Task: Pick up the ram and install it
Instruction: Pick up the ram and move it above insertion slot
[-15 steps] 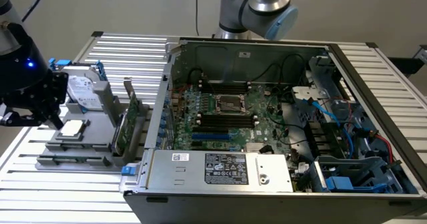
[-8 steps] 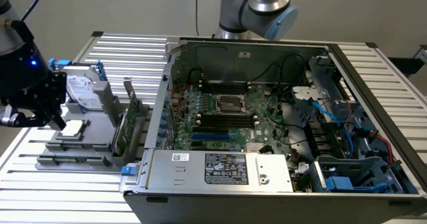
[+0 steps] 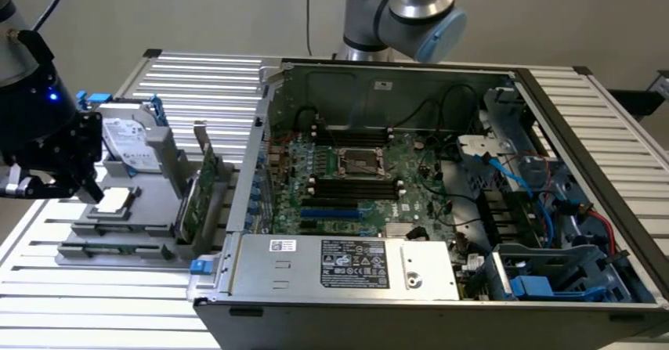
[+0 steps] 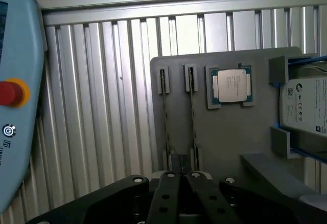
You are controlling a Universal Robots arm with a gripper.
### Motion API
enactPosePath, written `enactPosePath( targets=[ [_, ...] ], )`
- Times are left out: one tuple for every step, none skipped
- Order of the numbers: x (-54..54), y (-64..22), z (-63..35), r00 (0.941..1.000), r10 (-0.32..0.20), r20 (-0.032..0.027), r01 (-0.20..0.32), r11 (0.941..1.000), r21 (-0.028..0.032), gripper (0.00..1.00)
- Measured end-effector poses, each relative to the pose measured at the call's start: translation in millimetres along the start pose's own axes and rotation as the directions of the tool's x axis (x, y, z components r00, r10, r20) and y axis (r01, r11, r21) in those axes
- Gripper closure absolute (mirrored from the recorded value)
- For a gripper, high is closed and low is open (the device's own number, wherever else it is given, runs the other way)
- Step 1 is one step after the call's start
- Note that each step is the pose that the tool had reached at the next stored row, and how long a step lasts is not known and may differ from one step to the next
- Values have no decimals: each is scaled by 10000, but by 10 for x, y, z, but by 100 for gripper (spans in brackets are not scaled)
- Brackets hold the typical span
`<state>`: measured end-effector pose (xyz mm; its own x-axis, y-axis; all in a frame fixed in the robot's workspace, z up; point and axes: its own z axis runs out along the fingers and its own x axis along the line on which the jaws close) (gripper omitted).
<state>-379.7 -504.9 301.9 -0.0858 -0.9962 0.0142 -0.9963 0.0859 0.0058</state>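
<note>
Two thin dark ram sticks stand on edge in slots of the grey fixture (image 4: 230,132), one ram stick (image 4: 164,114) beside the other (image 4: 192,114). My gripper (image 4: 180,177) hovers above the fixture's near end with its fingers shut together and nothing between them. The tips sit over the gap between the two sticks. In the exterior view my gripper (image 3: 42,184) hangs at the exterior view's left, over the grey fixture (image 3: 125,225). The open computer case holds the motherboard (image 3: 356,178) with its long black memory slots (image 3: 356,187).
On the fixture lie a processor chip (image 4: 231,86) and a hard drive (image 4: 306,106), and a broad green expansion card (image 3: 204,185) stands at its case side. A teach pendant (image 4: 15,91) with a red button lies on the slatted table (image 4: 102,91). The case wall (image 3: 262,146) rises beside the fixture.
</note>
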Motion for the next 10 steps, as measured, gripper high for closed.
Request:
enactPosePath(
  targets=[
    [0, 1, 0, 10000, 1, 0, -1, 10000, 0, 89],
    [0, 0, 0, 10000, 0, 0, 0, 10000, 0, 89],
    [0, 0, 0, 10000, 1, 0, -1, 10000, 0, 83],
    [0, 1, 0, 10000, 1, 0, -1, 10000, -1, 83],
    [1, 1, 0, 10000, 2, 0, -2, 10000, 0, 77],
    [4, 2, 1, 10000, 2, -1, -2, 10000, -1, 77],
    [9, 2, 9, 10000, -3, 1, 3, 10000, 2, 77],
    [15, 7, 26, 10000, -17, 1, 17, 10000, 5, 70],
    [19, 15, 44, 10000, -39, 2, 39, 10000, 6, 70],
    [23, 22, 63, 10000, -66, 2, 66, 10000, 6, 70]
  ],
)
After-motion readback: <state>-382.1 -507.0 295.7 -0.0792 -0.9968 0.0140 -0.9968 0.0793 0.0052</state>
